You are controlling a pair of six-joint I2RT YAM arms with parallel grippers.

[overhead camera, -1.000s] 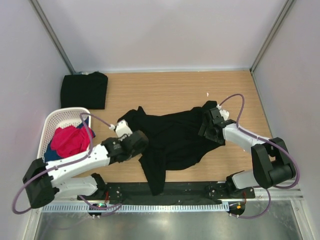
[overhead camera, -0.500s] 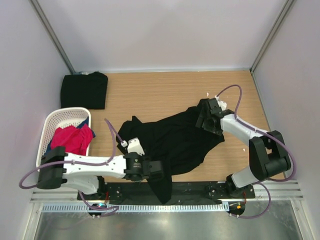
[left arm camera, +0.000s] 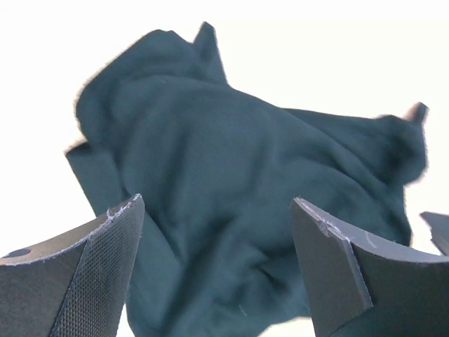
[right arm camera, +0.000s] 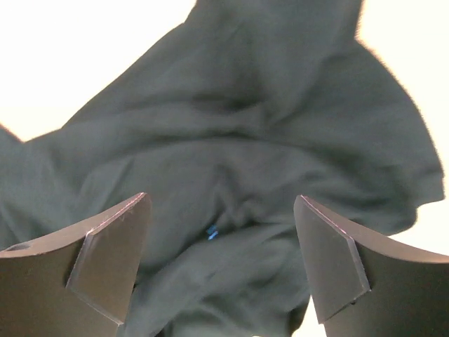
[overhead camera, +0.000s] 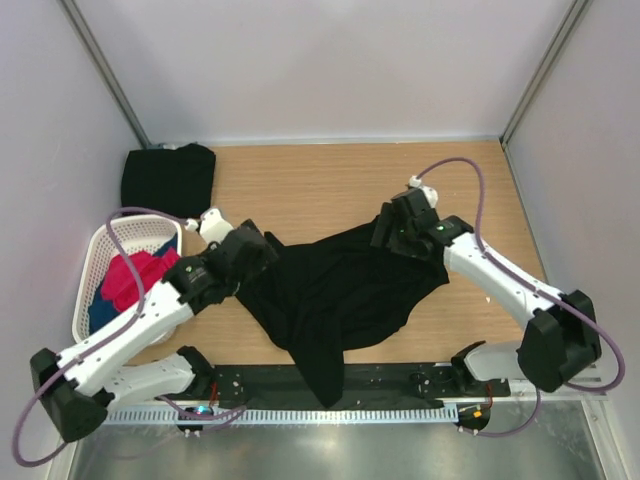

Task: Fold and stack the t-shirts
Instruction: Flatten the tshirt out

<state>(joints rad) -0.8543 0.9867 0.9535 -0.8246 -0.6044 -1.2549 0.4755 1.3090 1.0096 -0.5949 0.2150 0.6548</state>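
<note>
A crumpled black t-shirt [overhead camera: 345,290] lies spread across the middle of the wooden table, one end trailing over the near edge. A second black t-shirt [overhead camera: 168,180] rests folded at the back left corner. My left gripper [overhead camera: 262,258] hovers over the crumpled shirt's left end, jaws wide apart and empty, the dark cloth [left arm camera: 231,196] below them. My right gripper [overhead camera: 390,232] is above the shirt's upper right part, also open and holding nothing; wrinkled cloth [right arm camera: 238,175] fills its view.
A white mesh basket [overhead camera: 108,250] with red-pink [overhead camera: 130,280] and blue garments stands at the left edge. Grey walls enclose the table [overhead camera: 320,190] on three sides. A metal rail runs along the near edge.
My left gripper opened, let go of the shirt and swung from the near edge up to the shirt's left end. The right gripper moved left and farther back, opening slightly wider.
</note>
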